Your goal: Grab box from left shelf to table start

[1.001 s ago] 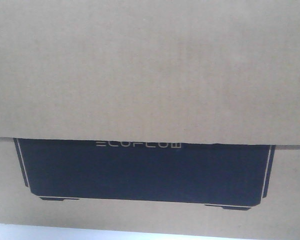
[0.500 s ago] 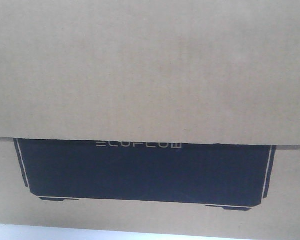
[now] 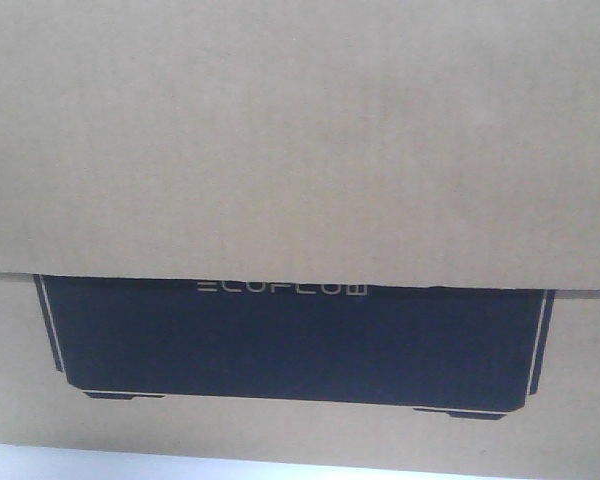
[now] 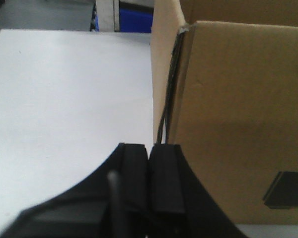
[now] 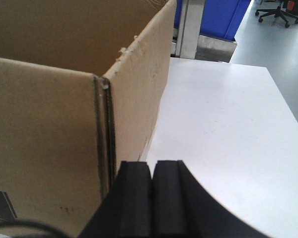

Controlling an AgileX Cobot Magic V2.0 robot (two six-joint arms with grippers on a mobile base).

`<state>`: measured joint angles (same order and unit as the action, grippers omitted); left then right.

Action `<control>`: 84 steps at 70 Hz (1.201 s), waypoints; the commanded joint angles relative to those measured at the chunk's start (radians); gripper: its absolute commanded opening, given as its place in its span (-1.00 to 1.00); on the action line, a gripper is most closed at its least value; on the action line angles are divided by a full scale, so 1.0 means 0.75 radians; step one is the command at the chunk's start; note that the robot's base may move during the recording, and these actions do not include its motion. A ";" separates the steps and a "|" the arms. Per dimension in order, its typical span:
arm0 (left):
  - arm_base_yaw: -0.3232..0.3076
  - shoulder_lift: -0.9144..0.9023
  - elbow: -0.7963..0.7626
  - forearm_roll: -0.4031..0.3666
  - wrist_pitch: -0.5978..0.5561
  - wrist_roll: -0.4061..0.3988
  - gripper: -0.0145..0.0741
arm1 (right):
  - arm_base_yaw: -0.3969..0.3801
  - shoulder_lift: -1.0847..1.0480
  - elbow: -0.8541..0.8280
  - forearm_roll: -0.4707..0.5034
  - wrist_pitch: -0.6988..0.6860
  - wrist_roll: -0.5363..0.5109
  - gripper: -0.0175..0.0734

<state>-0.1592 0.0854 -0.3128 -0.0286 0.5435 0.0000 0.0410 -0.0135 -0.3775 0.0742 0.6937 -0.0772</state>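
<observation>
The brown cardboard box (image 3: 300,150) fills the front view, its black ECOFLOW panel (image 3: 295,345) low on the near face. It stands on the pale table (image 4: 64,89). My left gripper (image 4: 149,146) is shut with nothing between its fingers, just outside the left near corner of the box (image 4: 238,109). My right gripper (image 5: 151,163) is also shut and empty, close beside the right near corner of the box (image 5: 44,114), over the table (image 5: 223,119). The left shelf is out of view.
A thin strip of table (image 3: 80,462) shows under the box in the front view. Beyond the table's far edge are a blue bin (image 5: 213,15) and a silver post (image 5: 188,25). An office chair (image 5: 278,10) stands on the grey floor at the far right.
The black panel has shifted slightly right and up in the front view, so the box has moved a little relative to the camera.
</observation>
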 commanded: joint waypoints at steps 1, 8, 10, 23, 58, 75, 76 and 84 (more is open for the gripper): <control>0.064 -0.049 0.052 -0.054 -0.256 0.064 -0.90 | -0.001 0.005 -0.034 -0.012 -0.128 -0.002 -0.49; 0.131 -0.127 0.182 -0.092 -0.364 0.064 -0.90 | -0.001 0.005 -0.034 -0.012 -0.128 -0.002 -0.49; 0.140 -0.147 0.221 -0.096 -0.397 0.064 -0.90 | -0.001 0.005 -0.034 -0.012 -0.128 -0.002 -0.49; 0.186 -0.147 0.456 -0.096 -0.701 0.064 -0.90 | -0.001 0.003 -0.034 -0.012 -0.125 -0.002 -0.49; 0.188 -0.147 0.453 -0.096 -0.610 0.064 -0.90 | -0.001 0.003 -0.034 -0.012 -0.125 -0.002 -0.49; 0.188 -0.147 0.453 -0.096 -0.610 0.064 -0.90 | -0.001 0.003 -0.034 -0.012 -0.125 -0.002 -0.49; 0.188 -0.147 0.453 -0.096 -0.610 0.064 -0.90 | -0.001 0.003 -0.034 -0.012 -0.125 -0.002 -0.49; 0.188 -0.147 0.453 -0.096 -0.610 0.064 -0.90 | -0.001 0.003 -0.034 -0.012 -0.125 -0.002 -0.49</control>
<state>-0.0218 -0.0116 0.0295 -0.0930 0.1786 0.0431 0.0410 -0.0135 -0.3775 0.0724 0.6937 -0.0772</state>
